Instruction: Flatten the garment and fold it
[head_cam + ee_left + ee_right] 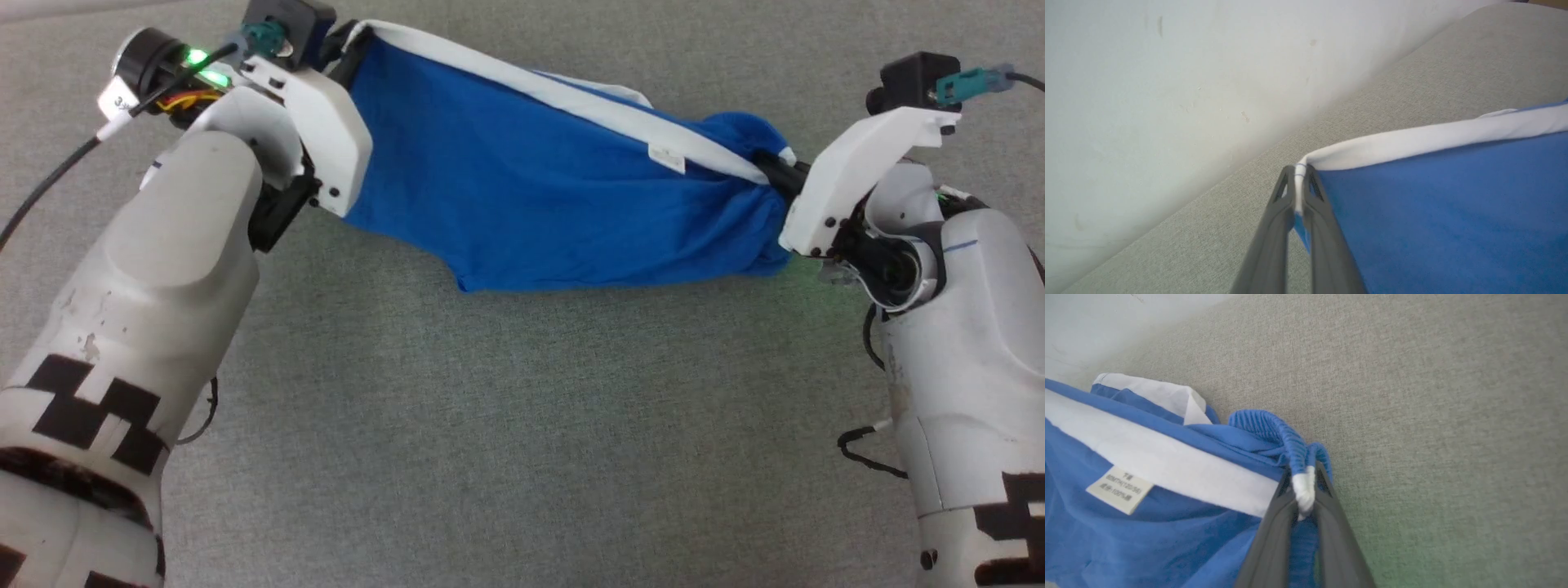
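The garment (522, 188), royal blue with a white waistband, hangs stretched between my two arms above the grey surface. My left gripper (1299, 173) is shut on one end of the waistband (1412, 143); in the head view that gripper (347, 45) sits at the upper left. My right gripper (1304, 479) is shut on a bunched end of the garment (1167, 465), where blue ribbed trim and a white bit are pinched; in the head view it (775, 167) is at the right. A small white label (1119, 490) shows below the waistband.
A grey fabric surface (522, 425) spreads under and in front of the garment. A pale wall (1167, 81) rises along its far edge. Black cables hang beside both forearms (865, 457).
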